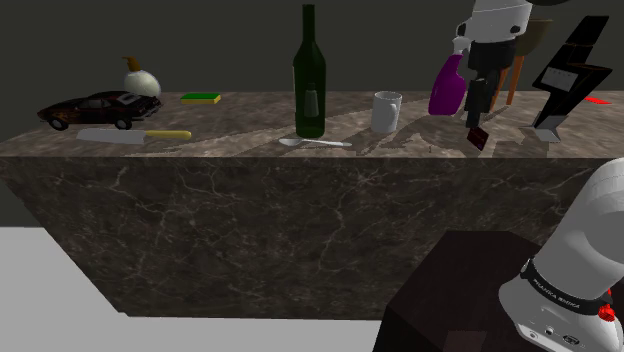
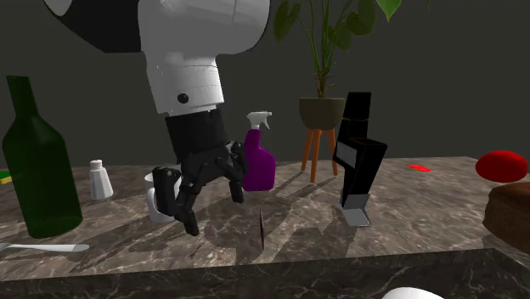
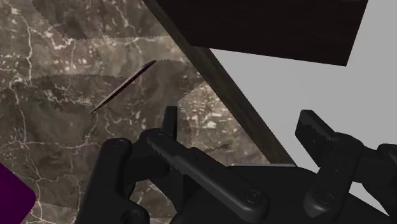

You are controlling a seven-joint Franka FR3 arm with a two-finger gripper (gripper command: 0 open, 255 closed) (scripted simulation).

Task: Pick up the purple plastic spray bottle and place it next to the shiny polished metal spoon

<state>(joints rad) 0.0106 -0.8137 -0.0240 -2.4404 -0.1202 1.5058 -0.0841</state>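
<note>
The black gripper (image 2: 214,209) is shown over the marble counter (image 2: 408,222), fingers spread and clasping nothing. The purple spray bottle (image 2: 259,163) is stood upright just beside it, well apart from the spoon (image 1: 316,143).

Purple spray bottle (image 2: 259,163) seemingly upright, pale spoon (image 1: 318,143) lying flat

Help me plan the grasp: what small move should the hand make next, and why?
Probably slide the open hand toward the purple, white-topped spray bottle until its fingers straddle the body: the bottle stands beside the hand, outside the fingers, and nothing is held.
</note>
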